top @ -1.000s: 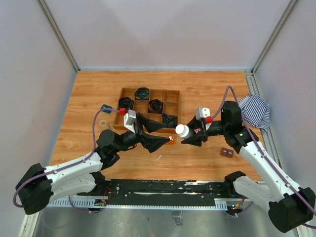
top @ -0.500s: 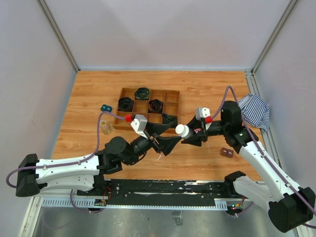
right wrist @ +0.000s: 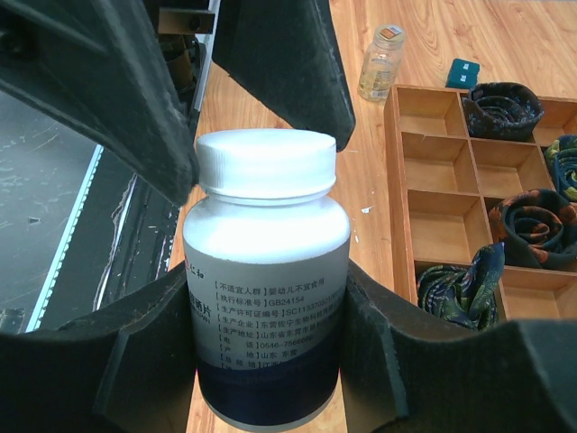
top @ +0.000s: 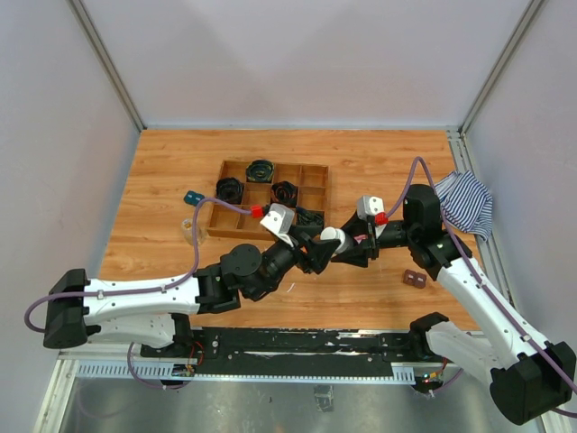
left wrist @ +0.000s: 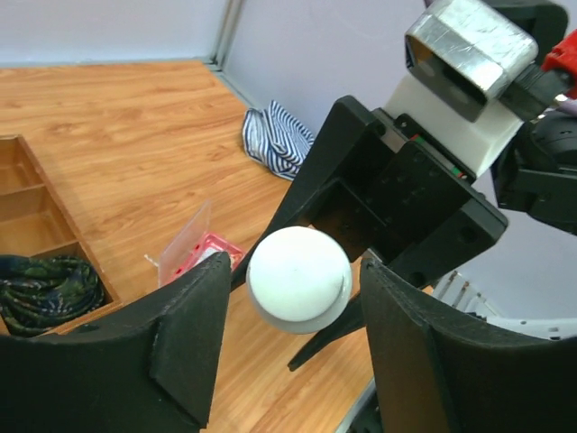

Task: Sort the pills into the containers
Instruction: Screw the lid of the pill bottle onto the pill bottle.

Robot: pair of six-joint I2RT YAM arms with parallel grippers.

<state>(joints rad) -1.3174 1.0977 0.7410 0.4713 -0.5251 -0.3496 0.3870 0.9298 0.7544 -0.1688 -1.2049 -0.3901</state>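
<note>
Fingers (left wrist: 180, 352) of the left gripper (left wrist: 296, 269) stand apart, one on each side of the white cap (left wrist: 299, 280). The left wrist view shows a narrow gap on both sides, so no grip is confirmed.

Right gripper (right wrist: 266, 289): jaws clamped on the body of the bottle (right wrist: 270, 298), pads pressed against the printed label. The bottle is held clear of the table (top: 379, 162), lying roughly level with its cap pointing toward the left arm. From above, the two grippers meet nose to nose just in front of the wooden tray (top: 275, 163), near its front right corner.

Other containers:
- Clear vial (top: 191, 231): upright on the table, left of the tray, well apart from both grippers.
- Pink box (left wrist: 194, 248): on the table just beside the tray's corner, partly hidden behind the left finger, with a translucent flap tilted upward.

Also noted:
- Dark coils (top: 261, 169) lie in several tray compartments; others hold nothing visible.
- A small teal block (top: 192, 198) sits on the table beyond the vial, near the tray's left side.
- A striped cloth (top: 464, 203) is bunched at the right edge of the table.
- A small brown object (top: 415, 279) lies near the right arm; its kind cannot be made out.
</note>
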